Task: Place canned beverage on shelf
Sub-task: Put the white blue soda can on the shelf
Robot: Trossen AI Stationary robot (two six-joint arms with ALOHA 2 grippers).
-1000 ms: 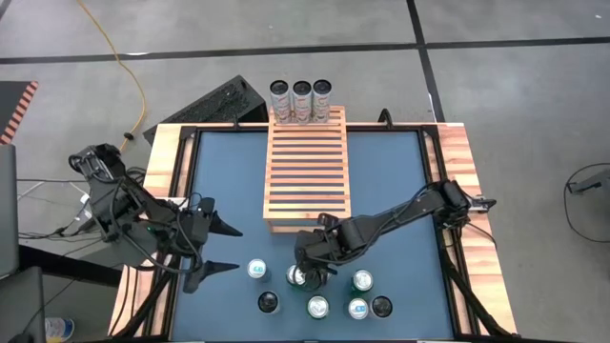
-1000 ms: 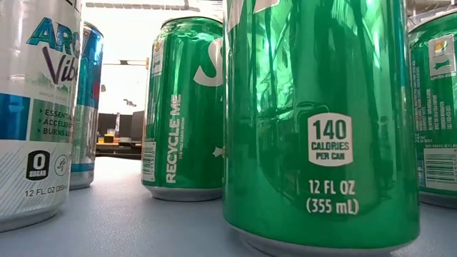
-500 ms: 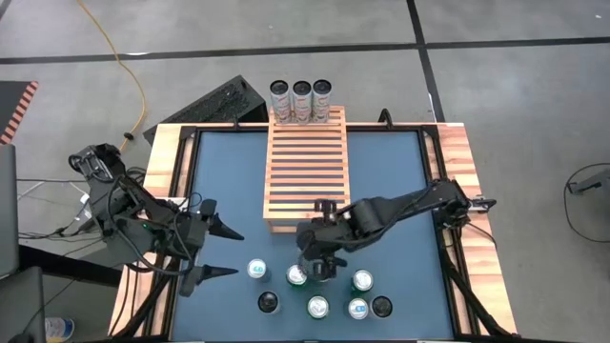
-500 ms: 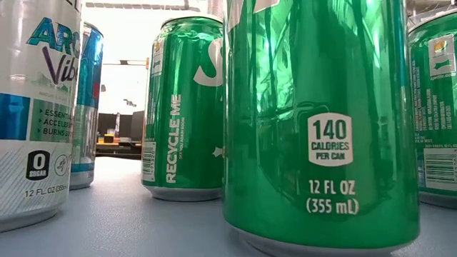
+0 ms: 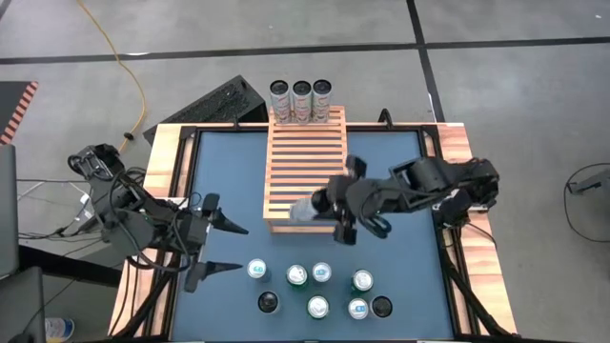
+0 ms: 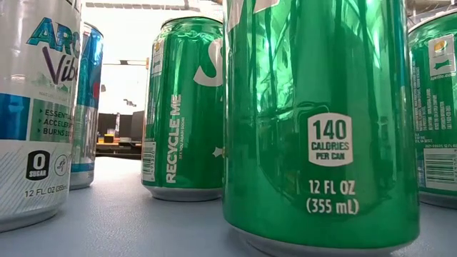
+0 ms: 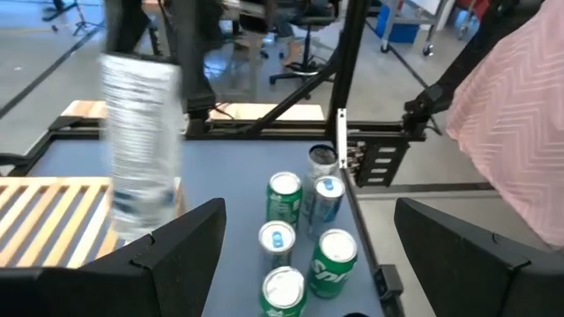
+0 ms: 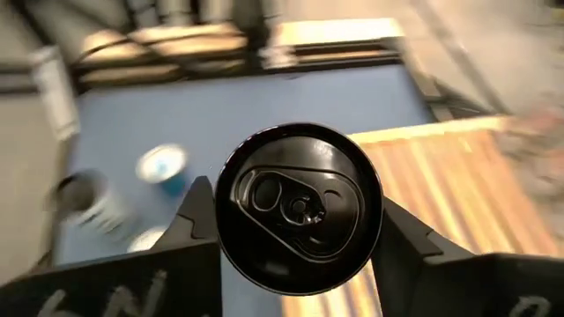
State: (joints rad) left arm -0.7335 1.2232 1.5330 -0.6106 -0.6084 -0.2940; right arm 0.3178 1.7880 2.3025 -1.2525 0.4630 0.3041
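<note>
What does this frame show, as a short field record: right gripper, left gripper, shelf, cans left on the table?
right gripper: shut on a silver-and-white can with a black top, carried over the near end of the shelf
left gripper: open, empty, waiting at the table's left
shelf: light-brown slatted wooden rack; three silver cans at its far end
cans on blue table: eight

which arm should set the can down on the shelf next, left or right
Right. The right gripper already has its jaws shut on the can, over the shelf's near end. The left gripper hangs open beside the table's left edge, holding nothing.
</note>
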